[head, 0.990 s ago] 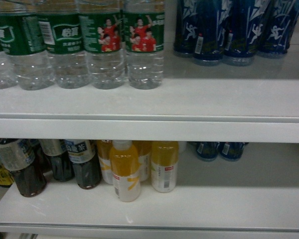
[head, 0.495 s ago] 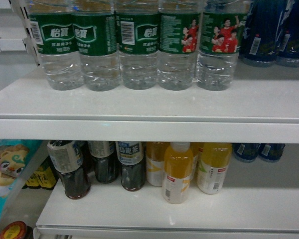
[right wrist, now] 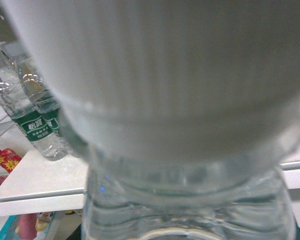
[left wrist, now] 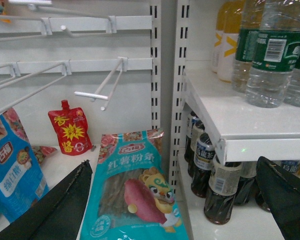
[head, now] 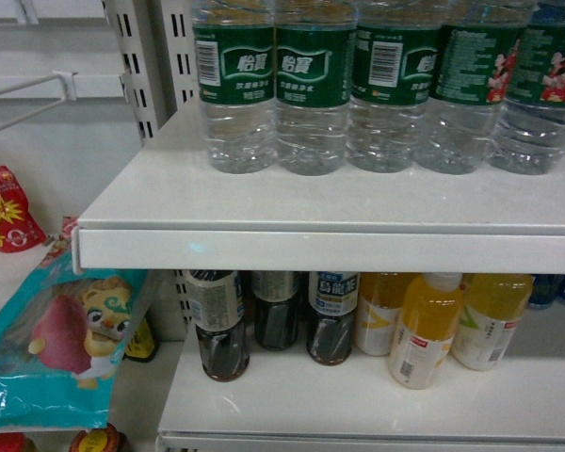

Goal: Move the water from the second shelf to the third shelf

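Observation:
Several water bottles (head: 311, 85) with green labels stand in a row on the upper white shelf (head: 330, 212); neither gripper shows in the head view. One water bottle (right wrist: 190, 200) fills the right wrist view. Its white cap (right wrist: 165, 75) is close to the lens, and it hangs in front of the shelf edge. The right gripper's fingers are hidden behind it. More of the water (right wrist: 37, 127) stands on the shelf behind. My left gripper (left wrist: 165, 210) is open and empty, its dark fingers (left wrist: 55, 210) spread wide below and left of the shelved water (left wrist: 270, 55).
Dark tea bottles (head: 221, 325) and yellow juice bottles (head: 424, 330) stand on the lower shelf (head: 358, 395). A perforated upright post (left wrist: 165, 75) divides the bays. In the left bay are a teal snack bag (left wrist: 135, 195), a red pouch (left wrist: 70, 131) and wire hooks (left wrist: 105, 85).
The head view has swung left: shelves and bottles slid right in frame, and the left bay with the snack bags and post came into sight.

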Controlling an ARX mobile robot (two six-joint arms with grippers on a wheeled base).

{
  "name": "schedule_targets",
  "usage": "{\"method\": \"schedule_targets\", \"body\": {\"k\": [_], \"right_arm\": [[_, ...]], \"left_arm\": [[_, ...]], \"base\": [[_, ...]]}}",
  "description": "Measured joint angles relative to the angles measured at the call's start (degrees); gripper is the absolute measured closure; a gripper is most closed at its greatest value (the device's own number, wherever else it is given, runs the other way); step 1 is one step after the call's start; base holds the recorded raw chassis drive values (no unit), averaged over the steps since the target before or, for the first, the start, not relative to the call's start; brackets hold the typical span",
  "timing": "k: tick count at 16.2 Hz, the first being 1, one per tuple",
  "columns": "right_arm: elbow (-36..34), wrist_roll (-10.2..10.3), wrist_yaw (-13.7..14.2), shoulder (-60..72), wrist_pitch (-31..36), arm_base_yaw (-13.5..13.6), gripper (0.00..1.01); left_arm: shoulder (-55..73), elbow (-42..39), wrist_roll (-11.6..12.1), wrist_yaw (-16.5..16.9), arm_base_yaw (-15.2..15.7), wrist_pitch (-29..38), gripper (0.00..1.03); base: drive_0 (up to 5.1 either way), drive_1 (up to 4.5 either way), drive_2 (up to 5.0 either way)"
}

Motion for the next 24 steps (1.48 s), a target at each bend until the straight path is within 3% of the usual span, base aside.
{"method": "schedule_targets", "body": {"k": [17,18,19,20,24], "right_arm": [[0.0,0.0,-0.1,0.1,0.1,0.0,0.58],[1.9,-2.8,-4.3,1.4,-4.8,-1.1,0.58],[4.0,-7.8,-8.1,5.5,-5.3,0.2,0.58],[5.5,-11.7,-7.2,9.6,-1.7,3.3,0.58],[11.1,-16.2,-1.7,20.5,7.7,11.0,0.58]], "left_arm": [[0.0,0.0,0.0,0.0,0.0,-0.1,0.05],[0.0,0.0,0.0,0.0,0.0,0.0,0.05],[0.0,0.0,0.0,0.0,0.0,-0.1,0.05],[0.0,0.0,0.0,0.0,0.0,0.0,0.05],[0.0,0.0,0.0,0.0,0.0,0.0,0.05]], "base": [[-3.5,1.75,1.7],[-3.5,1.74,1.7],[0.0,0.00,0.0],[0.0,0.00,0.0],[0.0,0.00,0.0]]}}
